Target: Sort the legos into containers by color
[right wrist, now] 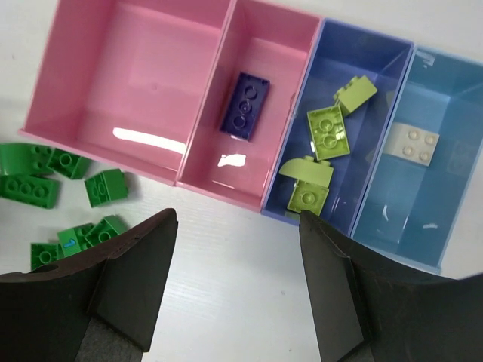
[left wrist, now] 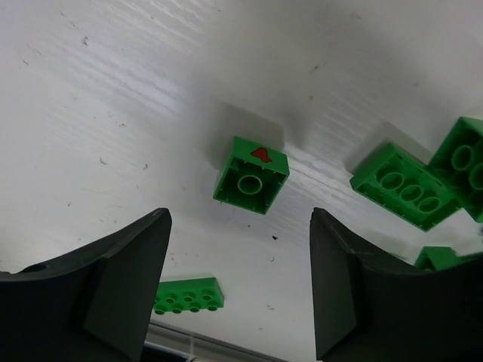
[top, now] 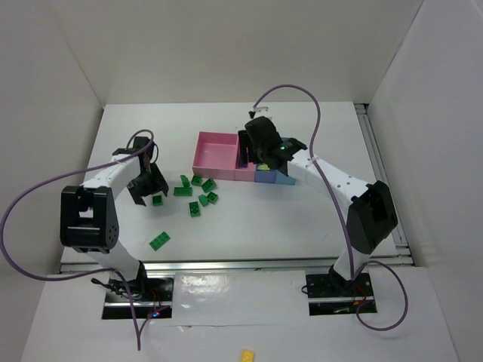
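Observation:
Several green legos (top: 200, 194) lie loose on the white table left of the containers (top: 215, 154). My left gripper (top: 148, 187) is open and empty, low over the table, with a small green brick (left wrist: 251, 175) bearing a red mark just ahead of the jaws and a flat green brick (left wrist: 189, 295) beside the left finger. My right gripper (top: 260, 156) is open and empty above the tray's front wall (right wrist: 226, 188). A dark purple brick (right wrist: 245, 104) lies in the smaller pink compartment. Yellow-green bricks (right wrist: 328, 132) lie in the blue one. A beige brick (right wrist: 411, 143) lies in the light-blue one.
The large pink compartment (right wrist: 128, 83) holds nothing. One green brick (top: 159, 240) lies apart near the table's front edge. More green bricks (left wrist: 404, 186) lie right of the left gripper. White walls enclose the table. A yellow brick (top: 247, 354) lies off the table.

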### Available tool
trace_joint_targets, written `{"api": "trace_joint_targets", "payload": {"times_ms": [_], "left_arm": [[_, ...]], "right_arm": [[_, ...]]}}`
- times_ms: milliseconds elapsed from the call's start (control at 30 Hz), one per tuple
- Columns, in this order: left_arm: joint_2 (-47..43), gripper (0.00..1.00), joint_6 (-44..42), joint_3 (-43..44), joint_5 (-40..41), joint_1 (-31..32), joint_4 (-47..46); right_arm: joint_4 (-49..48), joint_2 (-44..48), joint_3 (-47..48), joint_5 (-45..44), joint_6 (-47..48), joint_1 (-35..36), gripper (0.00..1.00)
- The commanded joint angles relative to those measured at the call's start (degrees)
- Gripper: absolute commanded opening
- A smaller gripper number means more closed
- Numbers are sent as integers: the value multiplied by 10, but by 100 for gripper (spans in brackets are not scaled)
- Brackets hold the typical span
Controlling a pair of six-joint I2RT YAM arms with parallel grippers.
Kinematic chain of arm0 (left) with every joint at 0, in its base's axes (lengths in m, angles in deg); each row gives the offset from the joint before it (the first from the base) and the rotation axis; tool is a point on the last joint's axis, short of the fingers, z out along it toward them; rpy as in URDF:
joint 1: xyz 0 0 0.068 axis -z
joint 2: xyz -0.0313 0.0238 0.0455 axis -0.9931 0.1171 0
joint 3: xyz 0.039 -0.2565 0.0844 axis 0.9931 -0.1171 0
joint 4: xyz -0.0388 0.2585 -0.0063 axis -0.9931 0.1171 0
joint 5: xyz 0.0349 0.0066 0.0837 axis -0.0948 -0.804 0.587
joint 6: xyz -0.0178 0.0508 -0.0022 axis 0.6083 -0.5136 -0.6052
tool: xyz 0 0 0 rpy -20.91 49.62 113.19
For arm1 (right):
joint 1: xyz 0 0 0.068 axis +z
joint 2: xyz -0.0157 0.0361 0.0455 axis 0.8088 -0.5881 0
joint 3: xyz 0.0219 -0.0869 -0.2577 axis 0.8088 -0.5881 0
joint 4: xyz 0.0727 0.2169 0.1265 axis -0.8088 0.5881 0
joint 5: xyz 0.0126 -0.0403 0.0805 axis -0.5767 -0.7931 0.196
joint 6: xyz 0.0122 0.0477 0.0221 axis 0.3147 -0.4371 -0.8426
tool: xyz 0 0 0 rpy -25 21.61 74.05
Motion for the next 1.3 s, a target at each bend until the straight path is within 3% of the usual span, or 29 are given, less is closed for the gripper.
{"api": "trace_joint_targets", "payload": {"times_ms": [0, 133, 267, 300, 467, 700, 800, 1033, 1100, 1133, 1233, 1267], "left_arm": [[13, 77, 12, -10, 5, 1, -18], [30, 70, 12, -17, 5, 1, -38], [47, 52, 7, -17, -2, 1, -45], [47, 40, 7, -10, -2, 1, -45], [1, 25, -18, 28, -32, 1, -45], [-39, 27, -25, 117, -81, 33, -39], [6, 29, -20, 173, -119, 58, -45], [122, 30, -20, 328, -117, 124, -31], [158, 37, -20, 371, -117, 132, -24], [170, 46, -20, 384, -117, 137, -24], [207, 92, -20, 434, -117, 137, -3], [207, 96, -26, 449, -117, 142, 4]], "right_arm": [[-4, 14, -9, 1, -5, 8, 73], [1, 14, -9, -4, -10, 13, 73], [8, 9, -4, -15, -10, 13, 73], [8, 9, -4, -22, -10, 13, 73], [13, 14, -4, -41, -10, 13, 73], [13, 26, -9, -53, -10, 0, 73], [13, 31, 0, -53, -10, -10, 73], [23, 48, 4, -72, -15, -10, 73], [29, 53, -2, -77, -15, -16, 73], [29, 58, -9, -77, -15, -16, 73], [34, 64, -14, -77, -21, -22, 74], [34, 64, -20, -77, -21, -22, 74]]}}
